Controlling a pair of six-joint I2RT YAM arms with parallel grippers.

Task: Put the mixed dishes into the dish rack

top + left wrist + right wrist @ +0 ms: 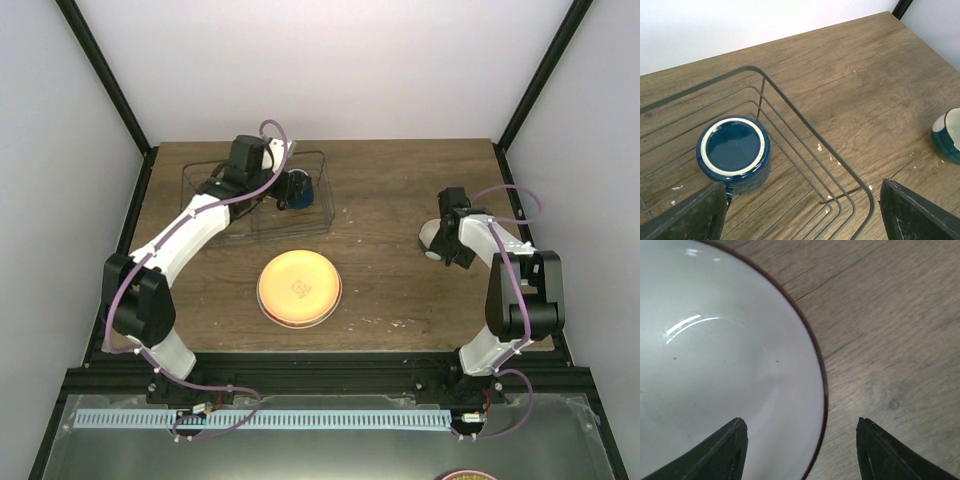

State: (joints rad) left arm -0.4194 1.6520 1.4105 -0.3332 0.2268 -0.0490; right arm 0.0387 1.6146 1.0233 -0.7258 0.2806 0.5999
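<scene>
The dark blue mug [733, 150] stands upside down inside the wire dish rack [810, 125], near its corner; both show in the top view, the mug [304, 190] and the rack [200, 175]. My left gripper [800, 220] is open and empty just above the rack, its left finger [685, 215] beside the mug. The orange-yellow plate [299, 288] lies on the table's middle. My right gripper [800, 450] is open and straddles the rim of the small white-and-teal bowl [725, 365], one finger [715, 452] over its inside, the other over the table. The bowl also shows in the top view [429, 240].
The wooden table [400, 190] has black frame posts at its back corners. The bowl shows at the right edge of the left wrist view [947, 135]. A red-edged plate rim [468, 476] peeks in at the bottom edge, off the table.
</scene>
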